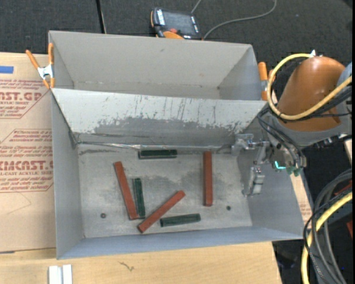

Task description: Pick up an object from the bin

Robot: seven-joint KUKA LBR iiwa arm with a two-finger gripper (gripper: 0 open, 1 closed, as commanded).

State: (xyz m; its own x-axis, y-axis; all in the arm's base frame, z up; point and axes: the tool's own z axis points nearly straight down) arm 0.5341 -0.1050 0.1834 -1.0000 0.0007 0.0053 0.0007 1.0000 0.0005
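My gripper (255, 180) hangs over the right side of the bin, close to the right wall and above the floor, with nothing seen in it. The nearest loose thing is a red-brown stick (207, 178) lying lengthwise front to back, a little to the gripper's left and apart from it. A second red-brown stick (161, 210) lies slanted near the front. By its lower end rests a dark green stick (180, 220).
Further left lie another red-brown stick (125, 190), a short dark green stick (139, 197) beside it, and a dark green stick (158, 154) along the back wall. The arm with its orange cover and yellow cables stands outside the bin's right rim.
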